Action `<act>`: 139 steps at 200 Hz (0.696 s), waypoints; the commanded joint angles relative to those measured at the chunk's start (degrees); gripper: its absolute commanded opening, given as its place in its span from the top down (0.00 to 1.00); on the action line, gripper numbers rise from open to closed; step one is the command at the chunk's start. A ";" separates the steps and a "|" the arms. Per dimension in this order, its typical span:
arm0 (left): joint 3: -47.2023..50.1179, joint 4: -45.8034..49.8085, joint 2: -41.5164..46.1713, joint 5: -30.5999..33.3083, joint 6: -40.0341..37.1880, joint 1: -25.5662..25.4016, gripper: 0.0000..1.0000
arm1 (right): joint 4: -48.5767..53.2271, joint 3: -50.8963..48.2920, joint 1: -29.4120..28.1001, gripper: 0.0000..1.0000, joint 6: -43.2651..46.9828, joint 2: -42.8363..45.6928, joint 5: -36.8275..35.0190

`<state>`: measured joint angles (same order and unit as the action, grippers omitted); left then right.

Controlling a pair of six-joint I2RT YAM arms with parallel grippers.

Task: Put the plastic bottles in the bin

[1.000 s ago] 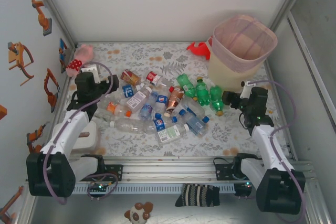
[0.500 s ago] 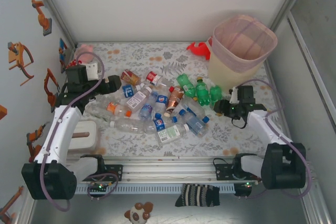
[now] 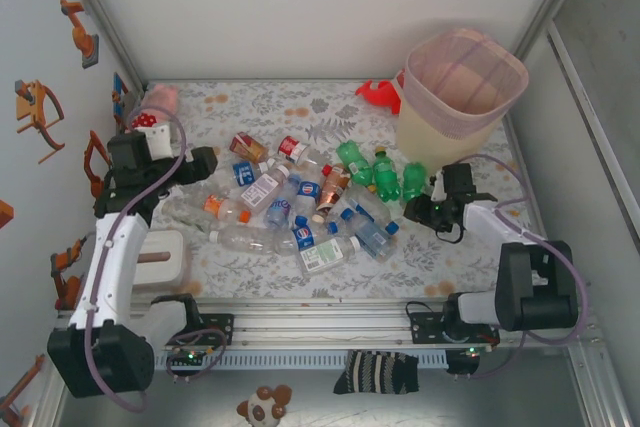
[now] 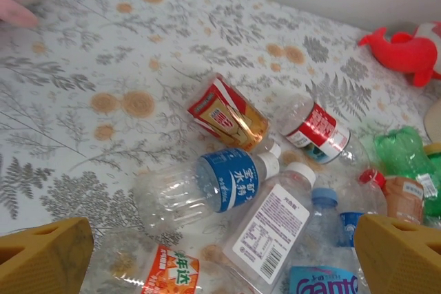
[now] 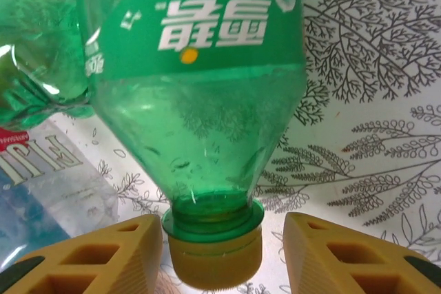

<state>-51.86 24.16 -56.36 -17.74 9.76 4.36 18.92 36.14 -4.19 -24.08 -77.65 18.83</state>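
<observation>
1. Over the last second the right arm has dropped low and swung in toward the heap. The right gripper (image 3: 420, 209) now sits down at the table (image 3: 262, 99), at the near end of the rightmost green bottle (image 3: 411, 184). Meanwhile the left arm has drawn back toward the left wall, leaving the left gripper (image 3: 197, 163) at the left edge of the heap.
2. In the right wrist view, the right gripper (image 5: 217, 251) is about half open. Its two yellow fingers (image 5: 103, 256) stand on either side of the green bottle's (image 5: 200, 101) yellow-green cap (image 5: 215, 258), with table showing in the gaps on both sides, so nothing is gripped.
3. The left gripper (image 4: 220, 256) is wide apart and holds nothing. It looks down on a blue-labelled clear bottle (image 4: 227, 180), a white-labelled bottle (image 4: 272, 232) touching that one, and a red-labelled bottle (image 4: 227, 115) just beyond.
4. The plastic bottles (image 3: 300, 202) all lie on their sides in a loose heap in the middle of the table (the three green ones form its right edge).
5. The bin (image 3: 425, 132) stands upright at the far right corner, its pink liner folded over the rim. It is just beyond the green bottles.
6. A red toy (image 3: 380, 95) lies just left of the bin, and a pink plush toy (image 3: 155, 107) lies at the far left corner.
</observation>
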 commanded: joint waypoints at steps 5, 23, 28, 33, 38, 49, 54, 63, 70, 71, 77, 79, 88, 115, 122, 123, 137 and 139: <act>0.90 -1.39 0.33 -0.25 -0.71 0.74 0.03 | -2.45 0.78 -0.75 0.54 -1.03 -1.08 -1.46; 0.84 -1.44 -0.08 -0.88 -0.62 1.00 0.03 | -2.88 0.97 -0.98 0.57 -0.98 -1.86 -1.90; 0.79 -1.48 -0.07 -0.98 -0.62 1.07 0.03 | -3.00 0.95 -1.00 0.58 -0.96 -2.01 -1.87; 0.77 -1.44 -0.15 -1.17 -0.62 1.09 0.03 | -3.00 1.03 -1.00 0.60 -0.91 -2.19 -1.94; 0.79 -1.49 -0.23 -1.24 -0.55 1.17 0.03 | -2.98 1.04 -1.00 0.61 -0.93 -2.24 -2.02; 0.79 -1.61 -0.20 -1.37 -0.58 1.26 0.03 | -3.09 0.95 -1.05 0.63 -0.91 -2.42 -2.04; 0.93 -1.59 -0.24 -1.43 -0.61 1.40 0.03 | -3.05 0.97 -1.21 0.63 -0.93 -2.43 -2.04; 0.88 -1.75 -0.22 -1.42 -0.57 1.45 0.03 | -3.09 1.01 -1.26 0.65 -0.90 -2.47 -2.05; 0.88 -1.79 -0.20 -1.54 -0.53 1.52 0.03 | -2.95 1.04 -1.34 0.68 -0.89 -2.34 -2.13; 0.92 -1.82 -0.22 -1.57 -0.53 1.53 0.03 | -2.98 1.04 -1.30 0.68 -0.93 -2.38 -2.13; 1.01 -1.83 -0.30 -1.60 -0.53 1.61 0.03 | -2.88 1.08 -1.44 0.69 -0.90 -2.21 -2.17; 0.98 -1.84 -0.26 -1.64 -0.53 1.61 0.03 | -2.85 1.05 -1.48 0.69 -0.95 -2.17 -2.21; 1.04 -1.99 -0.24 -1.69 -0.44 1.70 0.03 | -2.51 1.04 -1.61 0.71 -0.89 -1.78 -2.47; 1.35 -2.44 -0.25 -2.18 -0.14 1.74 0.03 | -0.17 1.31 -2.42 0.76 -0.78 0.46 -3.55; 1.33 -2.52 -0.39 -2.26 -0.09 1.79 0.03 | 0.73 1.39 -2.70 0.76 -0.72 1.38 -3.92; 1.32 -2.49 -0.41 -2.28 -0.05 1.79 0.03 | 0.88 1.39 -2.73 0.76 -0.76 1.54 -3.99; 1.36 -2.59 -0.43 -2.39 0.08 1.79 0.03 | 2.99 1.64 -3.34 0.76 -0.72 3.88 -4.50; 1.33 -2.66 -0.47 -2.39 0.08 1.79 0.03 | 3.33 1.65 -3.43 0.77 -0.78 4.23 -4.55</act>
<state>-50.98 22.92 -56.69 -18.59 9.78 5.72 18.09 36.14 -6.48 -24.67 -77.54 16.32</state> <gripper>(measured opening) 0.969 0.330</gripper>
